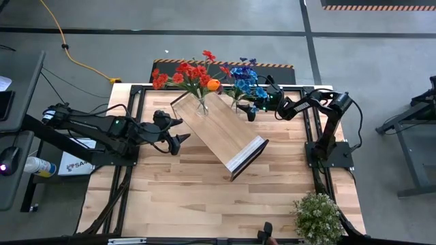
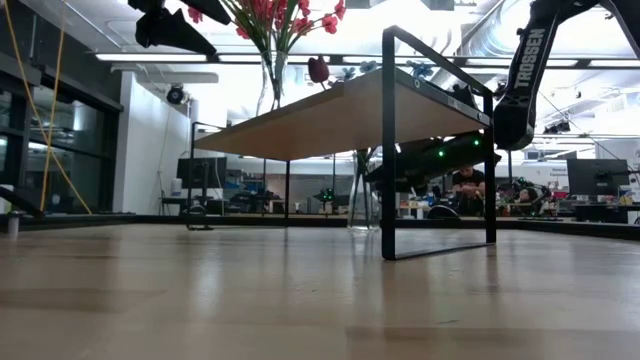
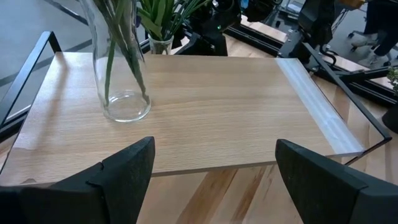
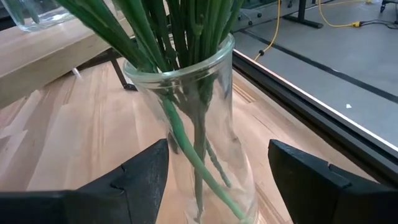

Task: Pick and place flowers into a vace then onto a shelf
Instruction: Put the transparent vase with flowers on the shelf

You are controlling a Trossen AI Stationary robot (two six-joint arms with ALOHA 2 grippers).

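A clear glass vase (image 1: 201, 103) of red and orange flowers stands upright on the far end of the light-wood shelf (image 1: 221, 129), which lies askew at mid-table. In the left wrist view the vase (image 3: 121, 87) is on the board ahead of my left gripper (image 3: 214, 168). That gripper (image 1: 181, 131) hovers open beside the shelf's left edge, holding nothing. A second glass vase (image 4: 199, 137) with blue flowers (image 1: 245, 82) stands on the tabletop by the shelf's far right side. My right gripper (image 4: 217, 168) is open, one finger on each side of the vase's lower body. My right gripper comes at the second vase about level from the table's right side, its fingers (image 4: 143, 180) either side of the glass body. I cannot tell whether they touch the glass. The vase stands upright on the tabletop.
A bushy pale-green potted plant (image 1: 317, 216) sits at the near right corner. The shelf's white end (image 1: 246, 155) points toward the near right. The shelf's dark frame legs (image 2: 388, 150) stand on the table. Bare wood tabletop spreads near the front edge (image 1: 191, 204).
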